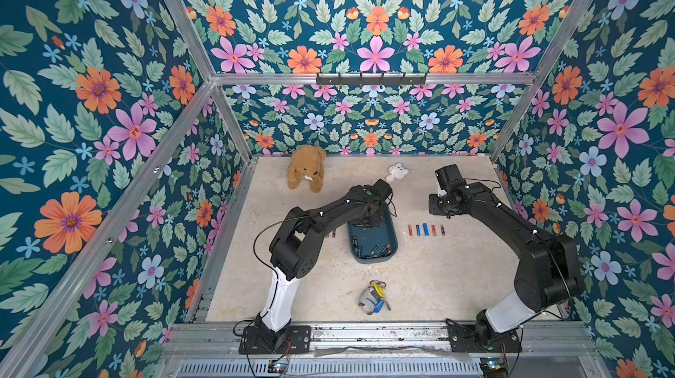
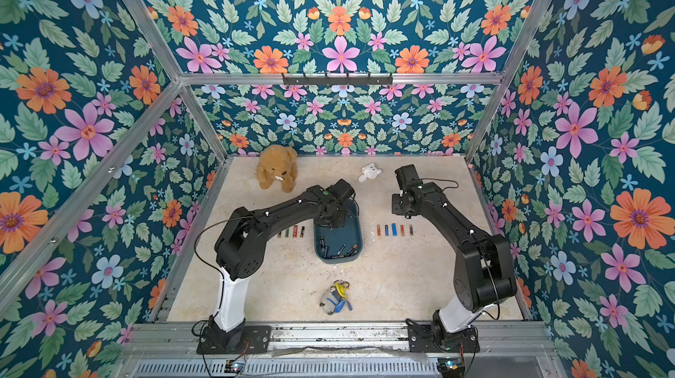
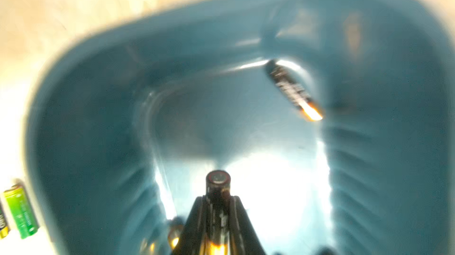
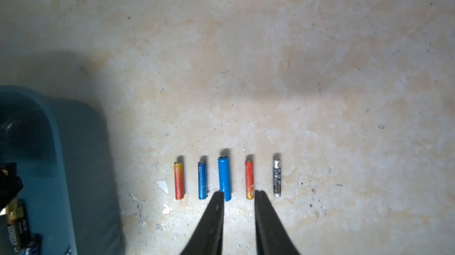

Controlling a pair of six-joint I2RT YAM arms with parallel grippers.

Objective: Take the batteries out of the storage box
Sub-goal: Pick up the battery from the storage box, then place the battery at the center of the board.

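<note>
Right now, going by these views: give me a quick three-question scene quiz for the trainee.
1. True or false: the right gripper holds a battery.
2. How many batteries lie in the row right of the box? A three, B five, C eight.
3. What is the left gripper shut on, and where?

Key: 1 false, its jaws stand apart with nothing between them. 2 B. 3 a black battery, inside the box.
</note>
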